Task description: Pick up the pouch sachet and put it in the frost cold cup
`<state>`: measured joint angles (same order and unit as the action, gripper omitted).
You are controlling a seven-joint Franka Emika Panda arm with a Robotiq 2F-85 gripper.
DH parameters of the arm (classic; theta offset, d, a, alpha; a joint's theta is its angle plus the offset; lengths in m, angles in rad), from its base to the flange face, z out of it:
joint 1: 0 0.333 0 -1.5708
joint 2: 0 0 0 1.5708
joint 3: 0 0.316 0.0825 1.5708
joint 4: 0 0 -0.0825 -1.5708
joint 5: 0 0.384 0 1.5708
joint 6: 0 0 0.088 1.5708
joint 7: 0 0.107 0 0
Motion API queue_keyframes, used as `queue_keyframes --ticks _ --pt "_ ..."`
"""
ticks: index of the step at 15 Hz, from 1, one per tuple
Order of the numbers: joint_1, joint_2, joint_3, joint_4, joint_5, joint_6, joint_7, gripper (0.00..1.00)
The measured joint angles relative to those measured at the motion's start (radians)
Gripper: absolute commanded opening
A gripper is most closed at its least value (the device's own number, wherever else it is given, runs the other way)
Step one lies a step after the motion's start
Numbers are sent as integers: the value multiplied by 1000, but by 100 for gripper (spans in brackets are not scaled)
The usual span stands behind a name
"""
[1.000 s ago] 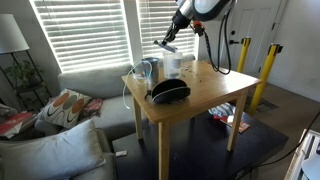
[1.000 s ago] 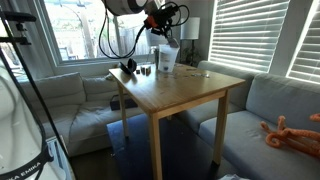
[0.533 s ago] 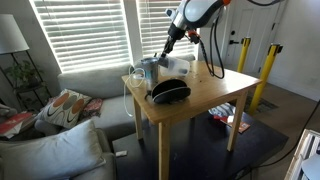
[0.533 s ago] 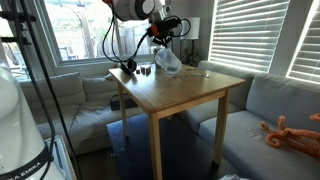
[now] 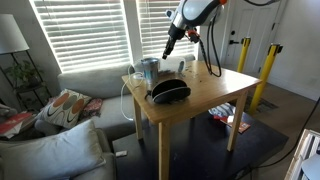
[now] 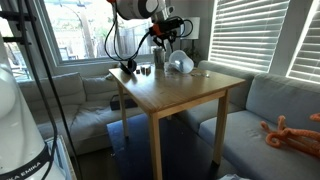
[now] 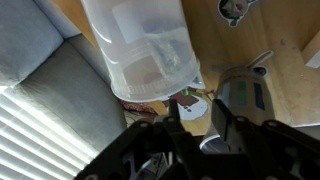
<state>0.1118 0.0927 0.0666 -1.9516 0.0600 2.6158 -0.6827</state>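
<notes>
The frosted cup (image 7: 146,50) lies on its side on the wooden table (image 6: 185,95). It also shows in both exterior views (image 6: 180,63) (image 5: 178,68), near the table's far edge. A pale squarish shape shows through the cup wall in the wrist view. I cannot tell whether it is the pouch sachet, and no sachet shows elsewhere. My gripper (image 7: 198,118) is open and empty. It hangs just above and beside the fallen cup in both exterior views (image 6: 166,42) (image 5: 168,52).
A black bowl-shaped object (image 5: 170,91) sits on the table near the cup. A bluish jar (image 5: 148,69) stands at the table edge. A metal can (image 7: 245,95) and a picture coaster (image 7: 190,105) lie by my fingers. A grey sofa (image 5: 90,85) flanks the table.
The cup stood upright under my gripper a second ago, then tilted, and now lies on its side. My gripper has moved down towards the table.
</notes>
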Motion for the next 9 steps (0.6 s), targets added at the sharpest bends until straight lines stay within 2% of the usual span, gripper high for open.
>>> queue_keyframes --ticks 4,9 --pt "-15 -8 0 0 0 -11 41 98" --pt "-26 -58 0 -17 53 -91 139 100"
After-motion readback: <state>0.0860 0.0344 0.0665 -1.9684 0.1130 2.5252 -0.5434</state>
